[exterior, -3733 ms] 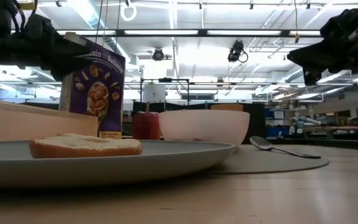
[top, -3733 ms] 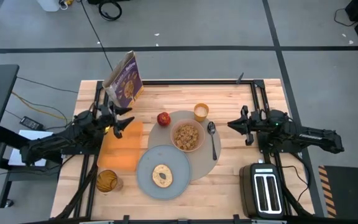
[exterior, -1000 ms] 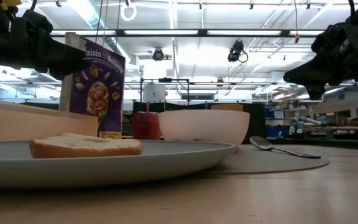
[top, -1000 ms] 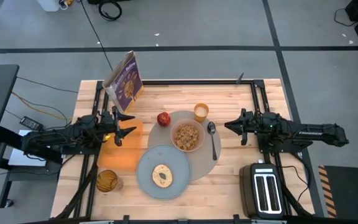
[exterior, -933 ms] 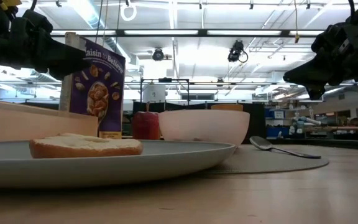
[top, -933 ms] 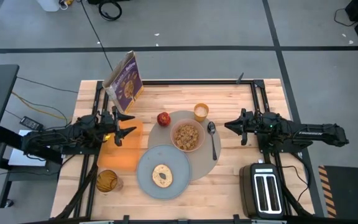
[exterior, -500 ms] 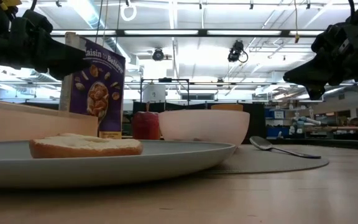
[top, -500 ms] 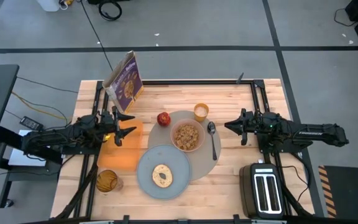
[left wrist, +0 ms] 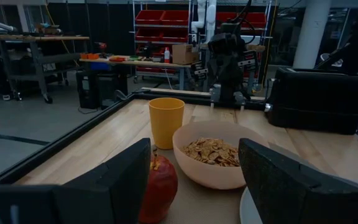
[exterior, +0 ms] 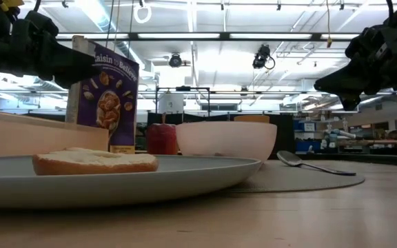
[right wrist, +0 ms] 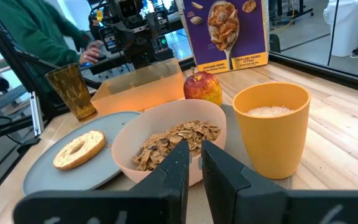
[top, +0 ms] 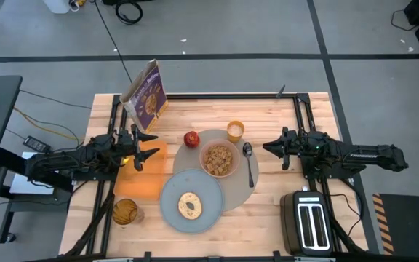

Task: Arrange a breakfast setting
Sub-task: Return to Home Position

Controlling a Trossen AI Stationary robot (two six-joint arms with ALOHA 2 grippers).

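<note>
The round grey-beige mat (top: 249, 185) lies mid-table. On it stand the pink bowl (top: 219, 159) holding cereal, the orange cup (top: 235, 131) and the metal spoon (top: 249, 161). The red apple (top: 191, 138) sits at the mat's far left edge. The grey plate (top: 173, 207) overlaps the mat's near left part and carries the bagel half. My left gripper (top: 150, 144) is open and empty, hovering over the orange box (top: 142, 171), left of the apple. My right gripper (top: 269, 146) is shut and empty, right of the spoon.
A purple cereal box (top: 145, 93) stands at the far left. An amber glass (top: 126, 212) stands near the front left corner. The black toaster (top: 310, 222) is at the front right. A person in a green sleeve (right wrist: 48, 31) is beyond the table's left side.
</note>
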